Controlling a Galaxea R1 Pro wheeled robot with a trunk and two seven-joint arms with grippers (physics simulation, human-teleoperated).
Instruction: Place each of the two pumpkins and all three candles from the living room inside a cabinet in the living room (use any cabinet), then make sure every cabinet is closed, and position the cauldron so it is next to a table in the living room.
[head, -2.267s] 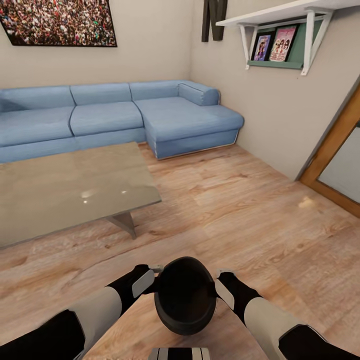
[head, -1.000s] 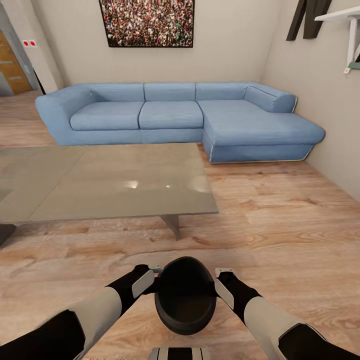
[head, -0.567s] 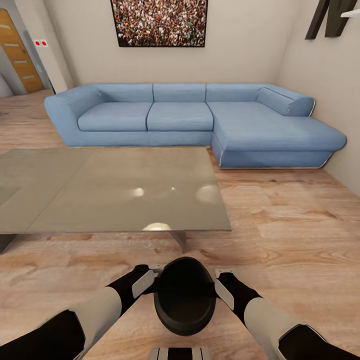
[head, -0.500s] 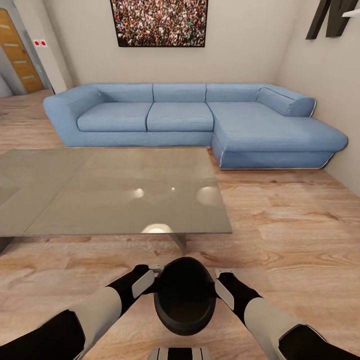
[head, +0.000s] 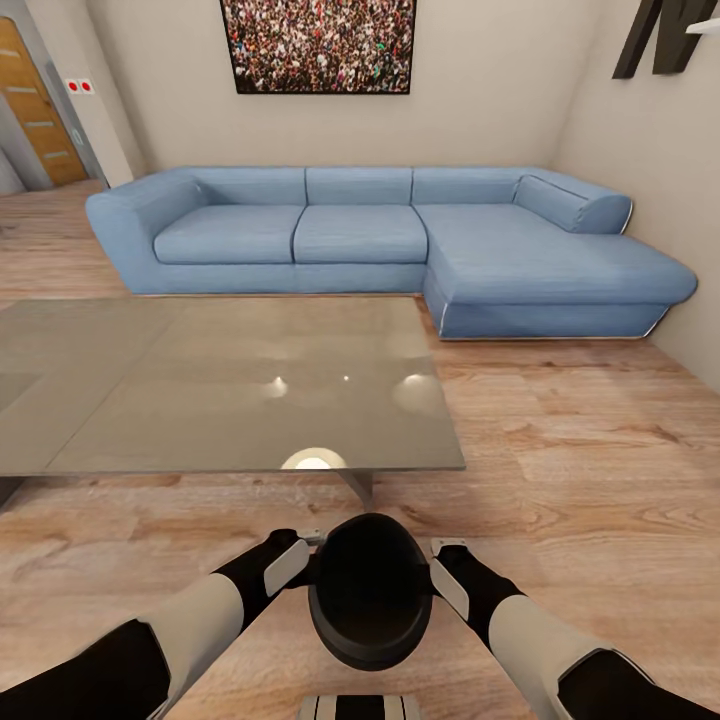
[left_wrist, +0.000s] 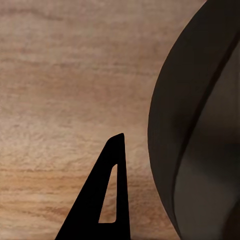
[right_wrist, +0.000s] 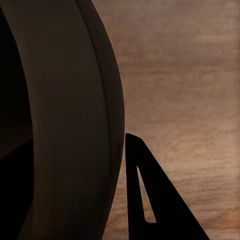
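Head view has the robot standing on the wooden floor (head: 560, 470) with a black cauldron (head: 369, 590) carried low in front of its trunk, mouth upward, one arm on each side. The left gripper (head: 305, 560) sits against the pot's left rim and the right gripper (head: 440, 565) against its right rim, so the cauldron hangs between the two, off the floor as far as I can judge. Just ahead of it stands a low table (head: 150, 390) with a glossy grey top that throws back a few pale light spots; the pot's far edge is near the table's closest edge but not touching it. Beyond the table a long blue corner sofa (head: 360, 235) runs along the back wall, its chaise end on the right. A crowded picture (head: 318, 45) hangs above the sofa, and a wooden door (head: 35, 105) shows at the far left.

From the left wrist view, one dark finger (left_wrist: 107, 200) stands out against the floorboards, with the cauldron's curved dark wall (left_wrist: 200, 130) just beside it. The right wrist view gives the mirror of that: one finger (right_wrist: 150, 200) close by the pot's rounded side (right_wrist: 70, 125). On each claw the second finger is hidden by the pot, so I cannot tell whether either is clamped on the rim or merely pressed against it
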